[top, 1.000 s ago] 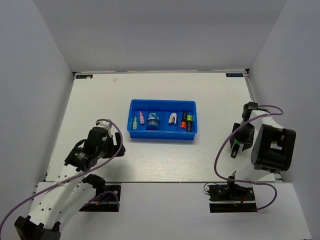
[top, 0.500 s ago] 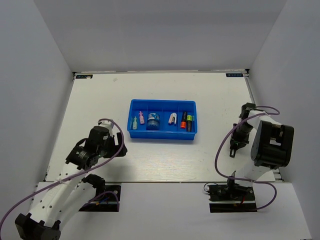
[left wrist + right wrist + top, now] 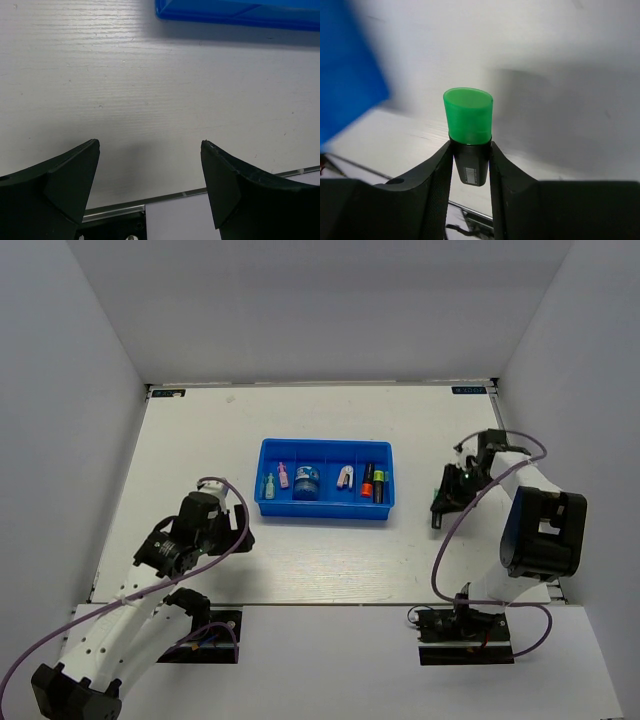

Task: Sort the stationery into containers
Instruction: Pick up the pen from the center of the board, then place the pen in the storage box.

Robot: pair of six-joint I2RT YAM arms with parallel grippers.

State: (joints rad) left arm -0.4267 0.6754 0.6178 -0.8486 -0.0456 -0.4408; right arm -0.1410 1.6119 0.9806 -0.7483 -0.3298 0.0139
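Observation:
The blue tray (image 3: 325, 444) lies mid-table. It holds a pale-green pen (image 3: 268, 487), a pink pen (image 3: 283, 475), a blue-white roll (image 3: 307, 481), a white piece (image 3: 345, 476), an orange-capped highlighter (image 3: 367, 481) and a yellow-capped one (image 3: 379, 483). My right gripper (image 3: 452, 490) (image 3: 471, 147) hangs to the right of the tray, shut on the black body of a green-capped highlighter (image 3: 468, 115), whose cap sticks out past the fingertips. My left gripper (image 3: 228, 530) (image 3: 150, 145) stands open over bare table, near and to the left of the tray (image 3: 235, 10), with nothing between its fingers.
White walls close in the table on the left, the right and the back. The table's near edge (image 3: 240, 181) runs just under my left gripper. Purple cables loop beside both arms.
My right gripper has shut on the green-capped highlighter and carried it away from the near right of the table, up and left toward the tray. The left arm has barely shifted.

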